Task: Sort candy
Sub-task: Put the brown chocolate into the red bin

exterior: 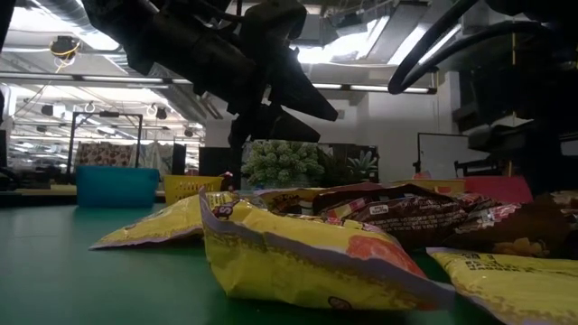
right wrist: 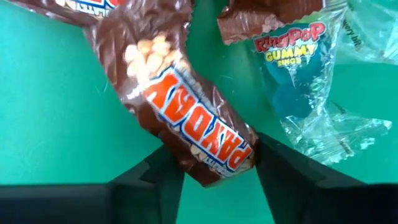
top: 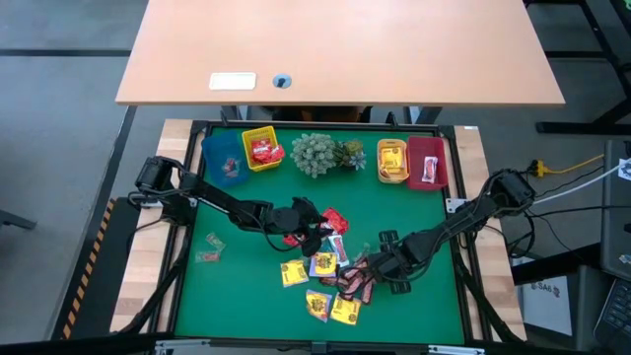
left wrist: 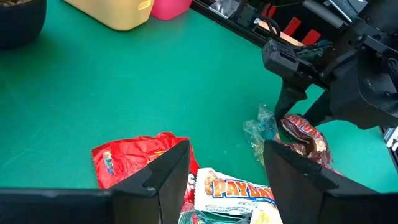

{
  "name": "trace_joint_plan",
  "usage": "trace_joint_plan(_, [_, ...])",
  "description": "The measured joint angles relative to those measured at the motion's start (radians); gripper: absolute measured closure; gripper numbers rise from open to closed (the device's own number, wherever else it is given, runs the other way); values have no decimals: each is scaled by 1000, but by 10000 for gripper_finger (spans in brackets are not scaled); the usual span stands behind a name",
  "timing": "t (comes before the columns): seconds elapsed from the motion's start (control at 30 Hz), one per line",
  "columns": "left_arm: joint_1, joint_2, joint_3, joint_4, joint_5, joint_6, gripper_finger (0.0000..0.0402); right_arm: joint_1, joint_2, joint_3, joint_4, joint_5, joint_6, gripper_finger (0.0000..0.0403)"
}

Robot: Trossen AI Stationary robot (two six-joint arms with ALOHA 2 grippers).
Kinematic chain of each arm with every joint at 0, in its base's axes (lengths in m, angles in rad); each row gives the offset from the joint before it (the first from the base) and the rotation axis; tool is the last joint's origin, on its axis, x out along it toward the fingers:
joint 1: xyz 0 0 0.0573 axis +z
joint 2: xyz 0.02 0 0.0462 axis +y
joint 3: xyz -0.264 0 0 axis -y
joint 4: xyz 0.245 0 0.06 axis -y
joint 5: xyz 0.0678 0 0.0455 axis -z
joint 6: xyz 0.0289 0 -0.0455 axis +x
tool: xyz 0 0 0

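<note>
From above, the candy [top: 325, 281] lies heaped on the green mat [top: 227, 296] in front of the blue bin [top: 223, 158], yellow bin [top: 262, 149], orange bin [top: 391, 162] and red bin [top: 428, 161], with the left gripper [top: 308, 229] at the heap's far-left edge and the right gripper [top: 367, 274] low on its right side. The left wrist view shows that gripper's fingers [left wrist: 163, 177] spread apart over a red packet [left wrist: 134, 160] and a white PayDay wrapper [left wrist: 236, 194], gripping nothing. In the right wrist view, a brown PayDay bar [right wrist: 186, 112] lies with its end between the right gripper's fingers [right wrist: 283, 177], beside a clear Ring Pop wrapper [right wrist: 301, 81]; whether they pinch it cannot be told.
</note>
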Motion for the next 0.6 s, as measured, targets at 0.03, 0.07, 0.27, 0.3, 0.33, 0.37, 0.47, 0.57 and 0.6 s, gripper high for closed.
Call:
trace_joint_plan(0.03, [0,0,0,0,0,0,211,0,0,0,-1,0,0,236])
trace_joint_plan(0.07, [0,0,0,0,0,0,211,0,0,0,-1,0,0,247])
trace_joint_plan(0.27, [0,0,0,0,0,0,211,0,-2,1,-7,0,0,302])
trace_joint_plan(0.3, [0,0,0,0,0,0,211,0,-2,7,-22,0,0,308])
trace_joint_plan(0.33, [0,0,0,0,0,0,211,0,-2,15,-47,0,0,313])
trace_joint_plan(0.37, [0,0,0,0,0,0,211,0,-2,28,-79,0,0,317])
trace_joint_plan(0.47, [0,0,0,0,0,0,211,0,-2,73,-155,0,0,323])
trace_joint_plan(0.57, [0,0,0,0,0,0,211,0,-2,114,-249,0,0,323])
trace_joint_plan(0.6, [0,0,0,0,0,0,211,0,-2,129,-272,0,0,323])
